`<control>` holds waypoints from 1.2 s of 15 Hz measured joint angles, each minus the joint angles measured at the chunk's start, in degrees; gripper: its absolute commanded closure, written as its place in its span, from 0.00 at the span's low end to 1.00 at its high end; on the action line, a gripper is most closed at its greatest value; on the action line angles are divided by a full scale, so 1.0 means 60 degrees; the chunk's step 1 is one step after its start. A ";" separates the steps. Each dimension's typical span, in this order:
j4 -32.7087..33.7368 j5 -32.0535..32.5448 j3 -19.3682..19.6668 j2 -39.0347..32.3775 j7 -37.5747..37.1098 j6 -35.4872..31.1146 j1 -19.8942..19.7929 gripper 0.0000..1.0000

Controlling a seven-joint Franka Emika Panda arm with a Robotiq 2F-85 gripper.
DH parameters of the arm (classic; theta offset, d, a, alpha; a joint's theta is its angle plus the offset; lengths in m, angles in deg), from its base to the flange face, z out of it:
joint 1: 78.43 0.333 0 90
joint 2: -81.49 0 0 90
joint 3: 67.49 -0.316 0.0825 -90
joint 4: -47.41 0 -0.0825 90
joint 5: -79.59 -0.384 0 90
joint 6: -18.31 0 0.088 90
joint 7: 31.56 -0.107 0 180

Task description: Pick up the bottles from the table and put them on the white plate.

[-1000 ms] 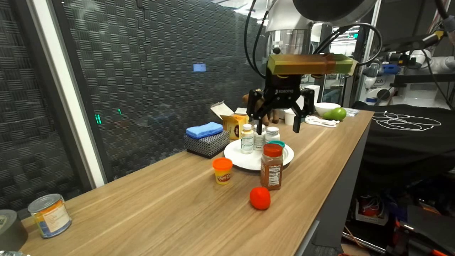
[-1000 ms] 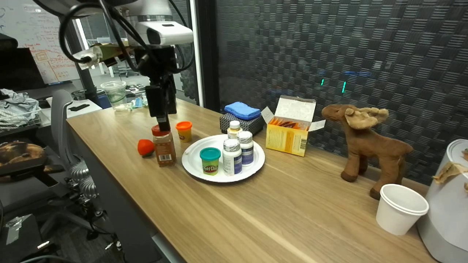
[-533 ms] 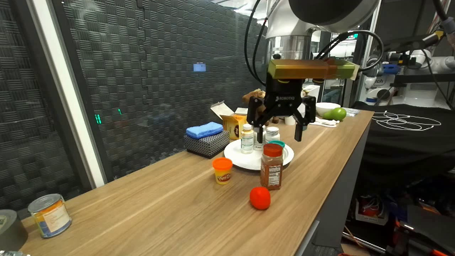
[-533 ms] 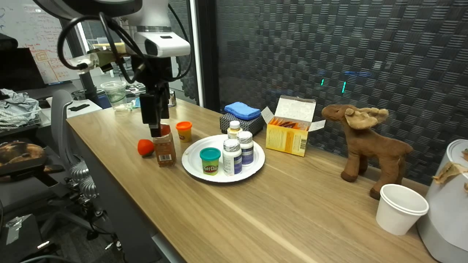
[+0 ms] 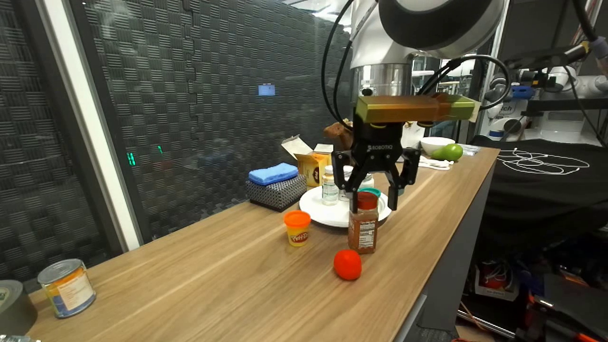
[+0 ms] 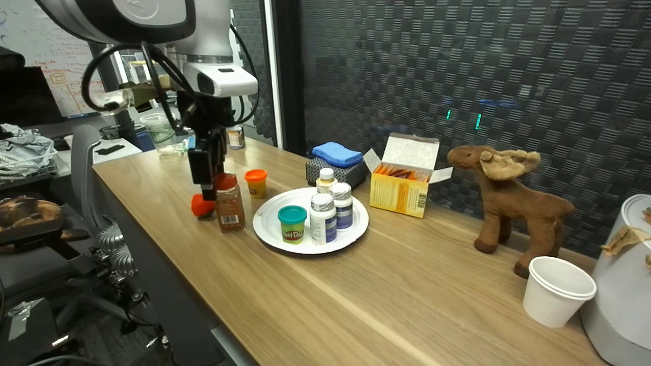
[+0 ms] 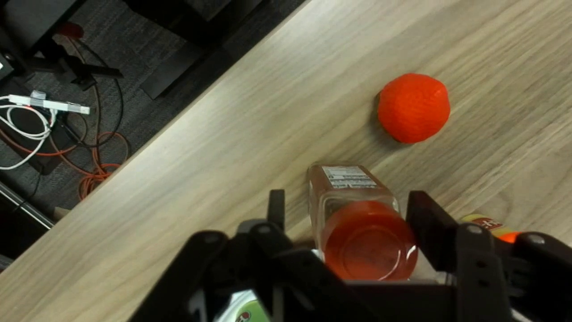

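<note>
The reddish-brown bottle [image 5: 363, 232] with a red cap stands upright on the wooden table [image 6: 356, 305]. My gripper [image 5: 374, 203] is lowered over its top. In the wrist view the red cap [image 7: 368, 250] lies between the open fingers; the right one is close against it, while a gap shows at the left finger [image 7: 276, 208]. Three white bottles [image 6: 323, 223] and the teal-lidded one [image 6: 292, 226] stand on the white plate [image 6: 268, 223]. The short orange bottle [image 6: 256, 184] rests on the table beside the plate.
A round red-orange object [image 7: 413, 108] sits near the reddish-brown bottle. Behind the plate are a patterned box with a blue cloth [image 6: 336, 154], an open yellow box [image 6: 399, 188] and a toy moose [image 6: 519, 203]. A metal can [image 5: 66, 289] stands farther along.
My gripper has come down over the reddish-brown bottle, and its fingers have drawn closer together around the red cap. The bottles and the plate have stayed in place.
</note>
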State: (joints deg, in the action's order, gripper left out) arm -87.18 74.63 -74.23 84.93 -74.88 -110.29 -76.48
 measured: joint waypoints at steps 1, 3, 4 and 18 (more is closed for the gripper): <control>-0.0004 0.0000 0.0000 -0.0005 0.0000 -0.0023 0.0020 0.67; -0.0011 0.0000 0.0000 -0.0005 0.0003 -0.0194 0.0053 0.78; -0.0019 0.0002 0.0000 -0.0003 0.0008 -0.0294 0.0067 0.78; -0.0078 0.1320 -0.0282 0.0758 0.0237 -0.0518 0.0391 0.78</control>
State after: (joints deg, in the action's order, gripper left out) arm -87.65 82.55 -75.93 89.47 -73.45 -113.40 -74.13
